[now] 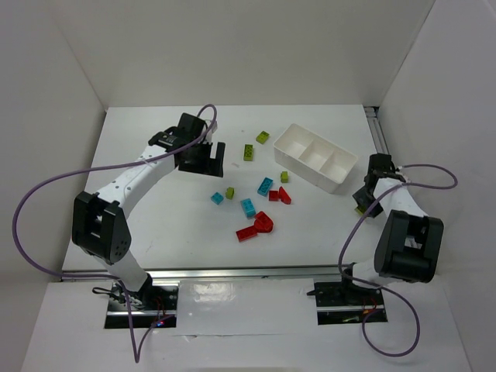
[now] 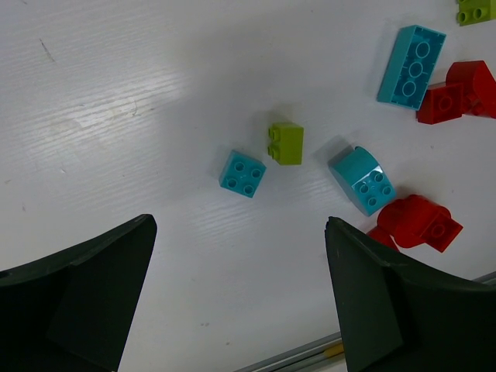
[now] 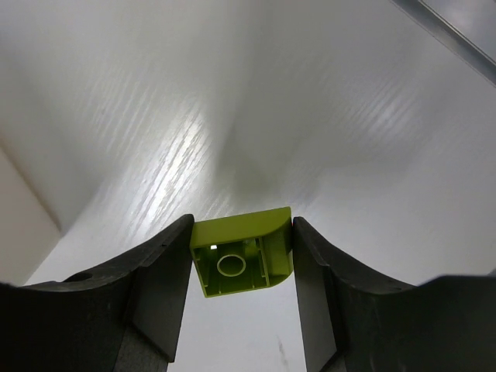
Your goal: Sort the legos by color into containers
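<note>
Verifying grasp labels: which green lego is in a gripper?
The lime lego between the right gripper's fingers, beside the tray's right end. The other four green legos lie loose on the table, untouched.

A white table [image 1: 170, 225] with a faint streaky grain fills the middle of the scene. Plain white walls close it in: one at the back [image 1: 248, 46], one on the left [image 1: 39, 116] and one on the right [image 1: 457, 93]. A metal rail [image 1: 248, 273] runs along the table's near edge, and a shorter metal strip [image 1: 378, 132] lies along its far right edge. In front of the rail sits a glossy white board [image 1: 256, 310] catching glare. A thin dark scratch [image 2: 48, 51] marks the tabletop.
</note>
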Robot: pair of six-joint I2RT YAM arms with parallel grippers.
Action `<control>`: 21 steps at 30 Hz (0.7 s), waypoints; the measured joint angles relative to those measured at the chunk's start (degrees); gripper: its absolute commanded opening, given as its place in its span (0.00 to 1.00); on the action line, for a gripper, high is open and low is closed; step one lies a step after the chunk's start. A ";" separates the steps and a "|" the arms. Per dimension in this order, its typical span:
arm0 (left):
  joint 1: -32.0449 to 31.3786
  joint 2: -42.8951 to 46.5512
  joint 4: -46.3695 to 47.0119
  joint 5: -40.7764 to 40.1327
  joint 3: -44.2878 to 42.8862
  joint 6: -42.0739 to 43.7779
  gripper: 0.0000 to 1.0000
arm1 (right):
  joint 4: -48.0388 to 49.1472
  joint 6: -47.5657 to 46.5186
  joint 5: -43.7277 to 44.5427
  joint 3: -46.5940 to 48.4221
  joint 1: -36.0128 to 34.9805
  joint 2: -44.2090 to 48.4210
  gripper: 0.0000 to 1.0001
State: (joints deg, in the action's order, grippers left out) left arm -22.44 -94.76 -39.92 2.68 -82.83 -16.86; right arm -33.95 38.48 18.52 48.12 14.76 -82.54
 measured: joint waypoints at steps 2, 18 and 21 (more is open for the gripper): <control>-0.11 0.00 -0.04 0.00 0.00 0.00 1.00 | -1.75 0.02 -0.44 1.14 0.00 1.88 0.38; -0.26 0.00 -2.49 -2.86 -0.07 -1.57 1.00 | -5.07 -1.84 0.37 32.48 -20.26 -7.72 0.37; -0.26 -0.02 -2.69 -2.86 -0.11 -1.57 1.00 | -4.24 -2.73 1.66 37.07 -23.69 -15.58 0.37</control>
State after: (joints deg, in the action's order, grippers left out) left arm -22.70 -94.78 -42.61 -0.19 -82.94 -18.44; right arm -38.20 35.75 20.18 85.19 -8.93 -98.13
